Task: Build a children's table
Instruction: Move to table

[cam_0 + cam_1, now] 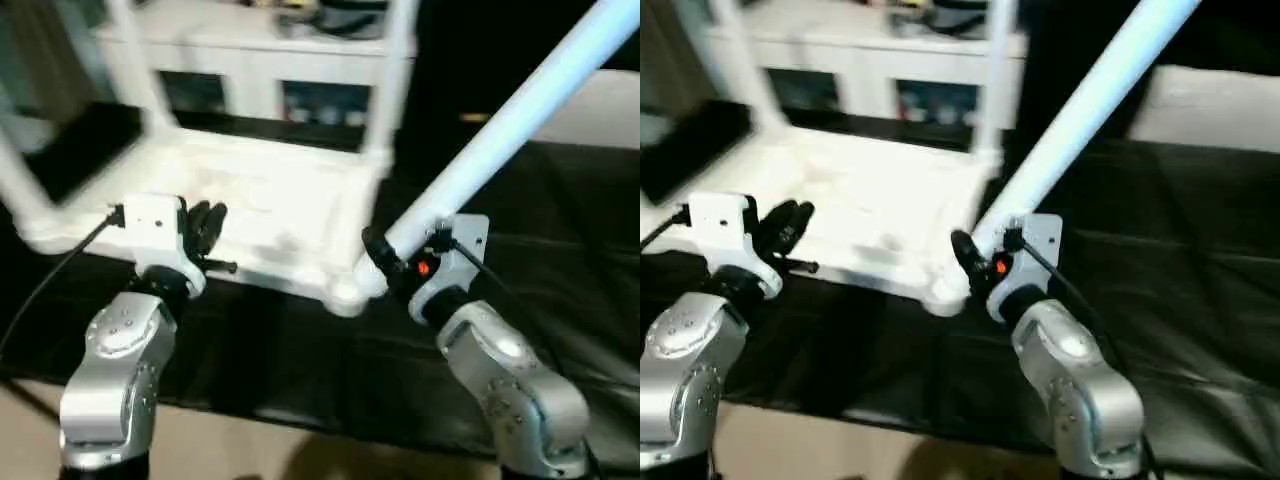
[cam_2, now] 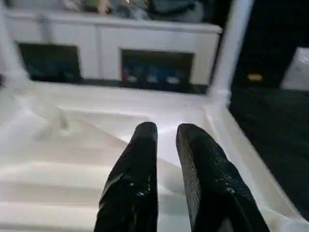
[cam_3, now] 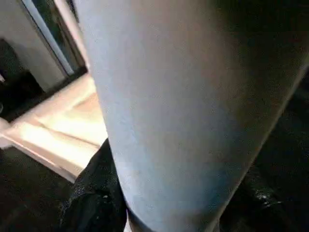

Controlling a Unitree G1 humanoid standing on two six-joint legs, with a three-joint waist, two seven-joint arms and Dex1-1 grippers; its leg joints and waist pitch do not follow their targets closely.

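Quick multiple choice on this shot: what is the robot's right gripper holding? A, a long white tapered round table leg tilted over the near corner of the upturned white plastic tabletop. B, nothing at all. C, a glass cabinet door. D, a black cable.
A: the right gripper is closed around the lower end of the long white tapered round leg, which slants up from the near corner of the upturned white plastic tabletop.
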